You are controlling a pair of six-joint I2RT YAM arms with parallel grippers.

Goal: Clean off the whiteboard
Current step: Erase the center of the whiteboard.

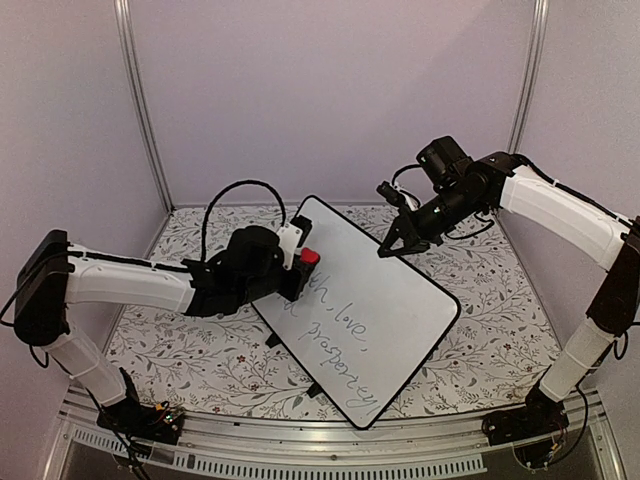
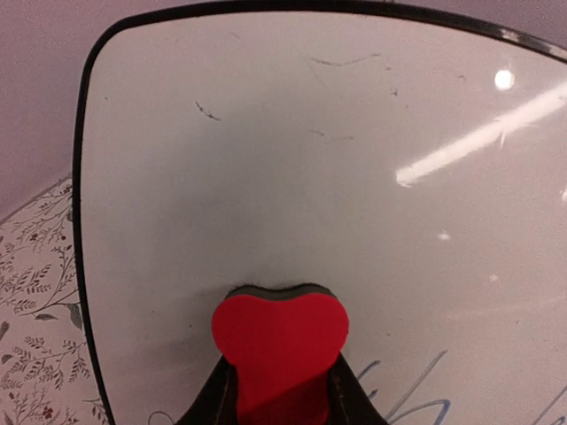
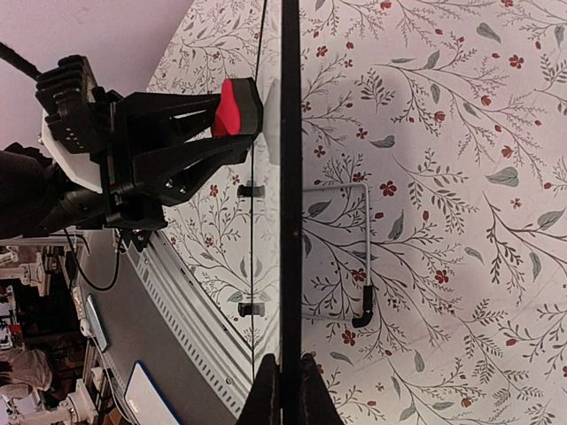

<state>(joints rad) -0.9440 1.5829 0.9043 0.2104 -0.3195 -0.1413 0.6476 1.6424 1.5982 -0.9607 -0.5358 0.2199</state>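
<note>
At desk (image 1: 190, 350) centre, the whiteboard (image 1: 390, 300) stands tilted, its lower edge toward the arm bases. On its upper left area, the left end effector (image 1: 303, 262) holds a red eraser (image 1: 310, 256) against the surface. At the far rim, the right end effector (image 1: 390, 247) is clamped on the board's edge. Handwriting (image 1: 340, 345) covers the lower half.

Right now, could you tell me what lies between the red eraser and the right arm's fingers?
Only bare whiteboard: the top view shows no writing between the eraser and the right fingers, which pinch the board's rim.
</note>
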